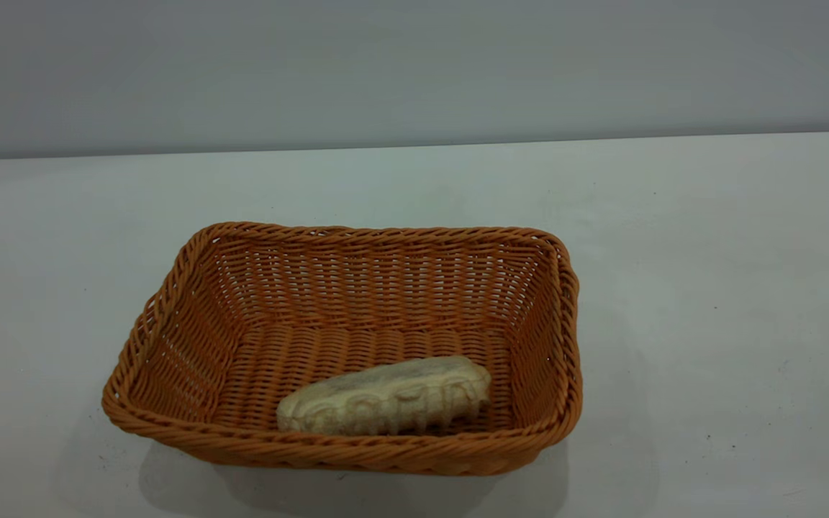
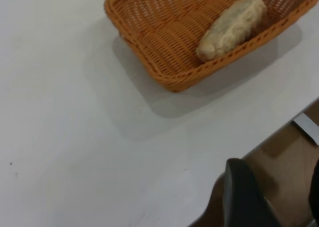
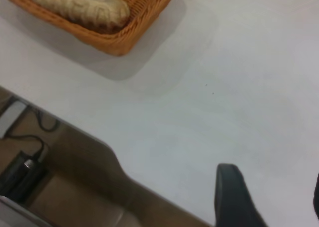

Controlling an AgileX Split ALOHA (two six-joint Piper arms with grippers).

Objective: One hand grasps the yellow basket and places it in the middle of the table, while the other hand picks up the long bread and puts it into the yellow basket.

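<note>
- Currently, in the exterior view, the yellow basket (image 1: pixel 342 345) sits flat on the table (image 1: pixel 709 288), near the middle of the surface.
- The long bread (image 1: pixel 386 397) lies on its side on the basket floor, against the near wall and toward the near right corner, pale underside partly showing.
- Neither gripper appears in the exterior view; both are withdrawn from the basket.
- In the left wrist view, one dark finger (image 2: pixel 244 197) of the left gripper shows at the frame edge, above the table edge (image 2: pixel 249 152) and the brown floor (image 2: pixel 284 162) beyond it.
- A second dark edge shows at the far side of the frame, with a wide gap between them: the left gripper stands wide and holds nothing.
- From this gripper, the basket (image 2: pixel 164 62) is well apart, ahead across bare table, with the bread (image 2: pixel 232 27) inside.
- In the right wrist view, one dark finger (image 3: pixel 234 197) of the right gripper shows over the table (image 3: pixel 224 87) near its edge, a second edge far across: wide and empty.
- From this gripper, the basket corner (image 3: pixel 119 37) is well apart, the bread (image 3: pixel 79 7) lying within.
- A black cable and plug (image 3: pixel 22 167) lie below the table edge.
</note>
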